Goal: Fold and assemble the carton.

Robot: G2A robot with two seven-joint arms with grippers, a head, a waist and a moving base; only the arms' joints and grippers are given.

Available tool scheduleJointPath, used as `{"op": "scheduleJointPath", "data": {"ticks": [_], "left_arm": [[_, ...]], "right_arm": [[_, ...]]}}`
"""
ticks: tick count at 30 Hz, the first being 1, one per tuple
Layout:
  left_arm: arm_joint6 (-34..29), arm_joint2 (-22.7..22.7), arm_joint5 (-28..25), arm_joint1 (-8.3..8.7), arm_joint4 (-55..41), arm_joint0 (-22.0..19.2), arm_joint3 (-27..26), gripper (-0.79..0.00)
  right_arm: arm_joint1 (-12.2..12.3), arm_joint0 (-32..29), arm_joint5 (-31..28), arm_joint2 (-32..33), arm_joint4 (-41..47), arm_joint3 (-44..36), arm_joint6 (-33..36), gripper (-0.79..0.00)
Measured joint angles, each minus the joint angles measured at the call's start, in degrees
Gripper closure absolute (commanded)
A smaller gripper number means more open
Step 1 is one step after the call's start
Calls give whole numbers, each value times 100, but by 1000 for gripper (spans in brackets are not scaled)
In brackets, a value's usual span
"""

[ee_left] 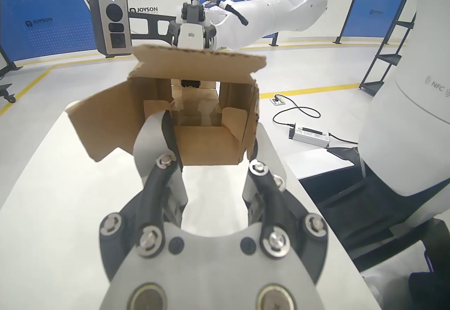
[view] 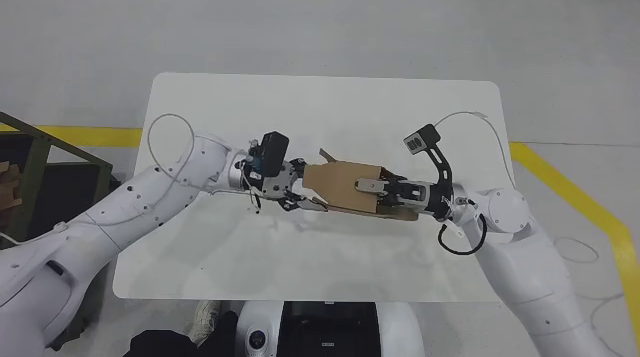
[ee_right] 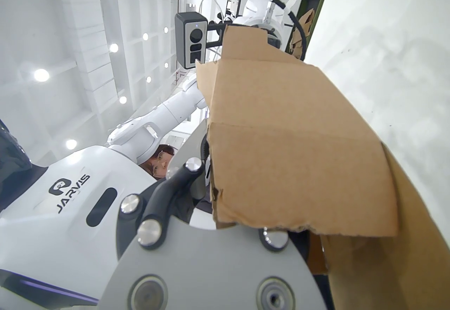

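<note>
A brown cardboard carton (view: 345, 185) hangs well above the middle of the white table, between my two grippers. In the left wrist view its open end (ee_left: 211, 142) faces me, with one side flap spread outward and the top flap raised. My left gripper (ee_left: 207, 130) is open at that end, with one finger (ee_left: 154, 135) just inside the mouth and the other (ee_left: 262, 153) outside the opposite wall. My right gripper (view: 378, 187) holds the far end, shut on the carton's top panel (ee_right: 288, 149). One of its fingers (ee_right: 191, 163) shows and the other is hidden behind the cardboard.
The white table (view: 200, 257) has bare room on all sides of the carton. A green rack (view: 40, 172) stands off the table's left edge. A power brick with its cable (ee_left: 309, 137) lies on the floor beside the table.
</note>
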Motion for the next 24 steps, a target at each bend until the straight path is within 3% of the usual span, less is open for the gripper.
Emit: {"op": "scheduleJointPath", "data": {"ticks": [11, 16, 24], "left_arm": [[0, 58, 0, 6, -193, -72, 99, -379], [0, 42, 0, 4, -232, -75, 118, -256], [-2, 60, 0, -49, -89, -43, 95, -215]], "right_arm": [[3, 31, 12, -29, -5, -2, 12, 0], [6, 37, 14, -34, -9, -3, 12, 0], [8, 48, 13, -37, -13, -7, -17, 0]]}}
